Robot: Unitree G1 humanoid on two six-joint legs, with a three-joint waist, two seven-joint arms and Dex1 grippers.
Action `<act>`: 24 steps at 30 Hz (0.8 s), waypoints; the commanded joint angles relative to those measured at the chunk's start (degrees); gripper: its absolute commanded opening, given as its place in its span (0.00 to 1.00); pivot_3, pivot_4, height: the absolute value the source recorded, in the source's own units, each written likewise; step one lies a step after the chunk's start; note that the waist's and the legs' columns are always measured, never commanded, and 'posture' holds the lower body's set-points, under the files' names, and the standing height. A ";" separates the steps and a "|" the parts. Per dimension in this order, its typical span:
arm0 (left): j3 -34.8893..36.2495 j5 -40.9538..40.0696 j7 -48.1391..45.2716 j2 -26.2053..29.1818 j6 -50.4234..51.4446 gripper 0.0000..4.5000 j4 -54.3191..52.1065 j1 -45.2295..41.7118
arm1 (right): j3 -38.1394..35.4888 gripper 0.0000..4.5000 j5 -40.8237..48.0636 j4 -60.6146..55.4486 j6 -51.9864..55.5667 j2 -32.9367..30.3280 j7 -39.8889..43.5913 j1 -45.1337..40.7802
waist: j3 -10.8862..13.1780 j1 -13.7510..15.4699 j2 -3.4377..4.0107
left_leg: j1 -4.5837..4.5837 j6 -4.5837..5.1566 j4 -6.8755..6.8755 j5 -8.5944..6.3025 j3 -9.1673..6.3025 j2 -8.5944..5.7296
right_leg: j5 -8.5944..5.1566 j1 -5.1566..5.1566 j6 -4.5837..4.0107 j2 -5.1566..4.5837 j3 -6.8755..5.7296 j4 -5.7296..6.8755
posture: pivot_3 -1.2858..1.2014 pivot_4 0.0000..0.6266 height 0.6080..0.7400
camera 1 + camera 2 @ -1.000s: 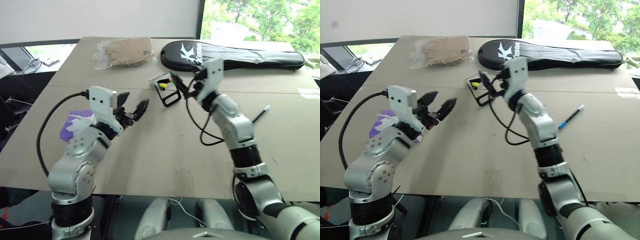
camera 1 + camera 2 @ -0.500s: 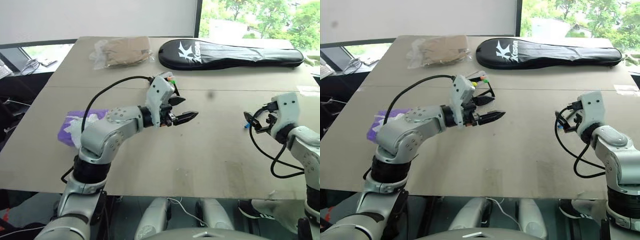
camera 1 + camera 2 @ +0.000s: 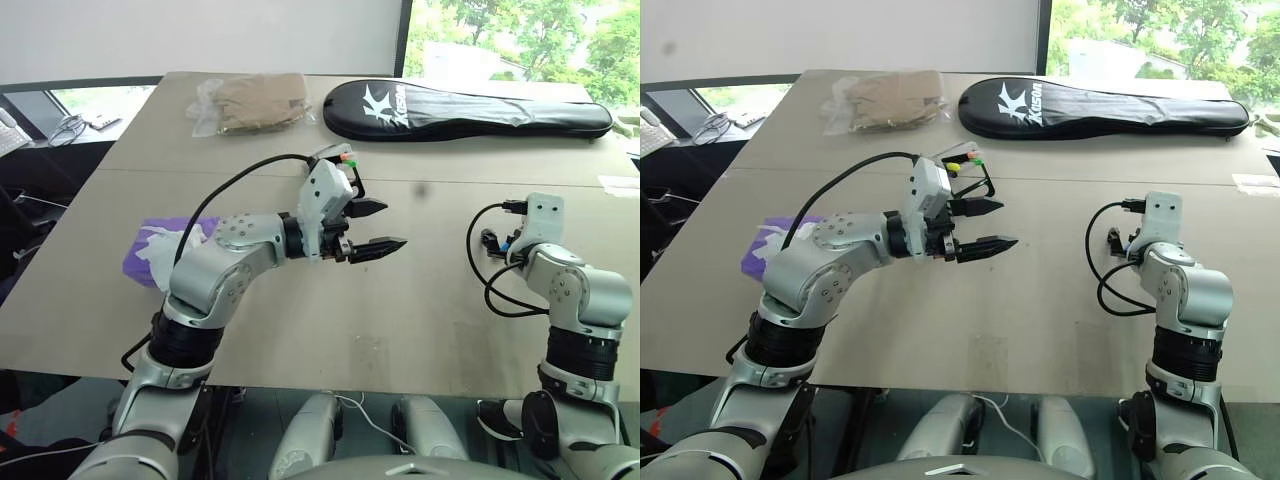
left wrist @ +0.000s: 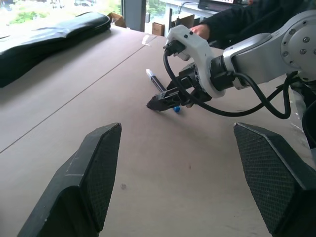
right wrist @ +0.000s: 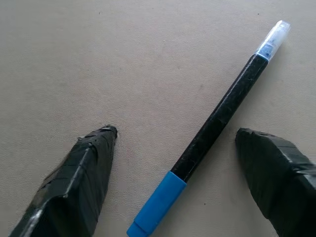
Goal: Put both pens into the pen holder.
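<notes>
The right gripper [image 5: 173, 173] is now low over the table [image 3: 420, 300] on the right side, with its two black fingers [image 5: 81, 173] apart and the blue pen [image 5: 217, 118] lying flat between them, not yet clamped; the fingers do not seem to touch the pen. One second ago this arm was reaching far to the left, up at the pen holder, and half a second ago it was already swinging to the right, so it has left the holder and come down on the pen that lay on the right of the table. The left gripper [image 3: 372, 228] has also moved: it was near the left side and now it points to the right across the middle of the table, its fingers wide apart and holding nothing. I judge that one pen is probably delivered and the second pick-up is beginning, but this is only a judgement. The pen holder [image 3: 965, 172] is mostly hidden behind the left wrist; only small yellow, green and orange bits and a piece of black frame are visible, so I cannot tell if a pen stands inside it. In the head views the blue pen is almost covered by the right hand. A person's dark sleeve [image 4: 237, 19] is cut off at the far right edge of the table.
</notes>
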 commanded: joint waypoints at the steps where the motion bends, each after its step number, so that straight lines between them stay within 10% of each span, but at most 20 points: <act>1: 2.27 -1.29 0.81 -0.37 -0.13 0.83 -2.50 0.59 | 0.11 0.52 -1.39 -0.17 2.92 -2.22 0.63 2.95 | -0.03 0.43 0.01 | 0.00 0.00 0.00 0.00 -0.03 0.00 | 0.00 0.00 0.00 0.00 -0.02 0.00 | 0.52 0.24 1.00; 6: 3.73 -3.40 4.40 -2.52 3.59 0.83 -2.64 0.94 | 2.46 0.01 -1.28 -5.21 3.16 -5.56 3.05 6.38 | -0.05 1.04 -0.01 | -0.10 0.00 0.01 0.00 -0.18 -0.05 | 0.00 0.01 0.00 -0.04 -0.17 -0.08 | 0.52 0.24 1.00; 14: 10.76 -14.17 14.83 -11.57 16.57 0.83 1.58 -0.48 | -6.17 0.01 18.41 -24.45 -3.08 -0.01 18.71 11.57 | -0.01 -0.53 0.05 | -0.10 0.01 0.01 0.00 -0.05 0.00 | -0.01 -0.07 0.01 0.04 -0.13 0.04 | 0.52 0.24 1.00; 24: 20.67 -25.32 26.85 -18.46 24.65 0.83 7.65 -4.97 | 1.47 0.01 35.48 -34.59 -4.61 -2.52 29.58 14.59 | -0.02 -0.98 0.05 | -0.08 0.01 0.06 0.00 -0.07 0.01 | 0.00 -0.07 0.01 0.05 -0.15 0.03 | 0.52 0.24 1.00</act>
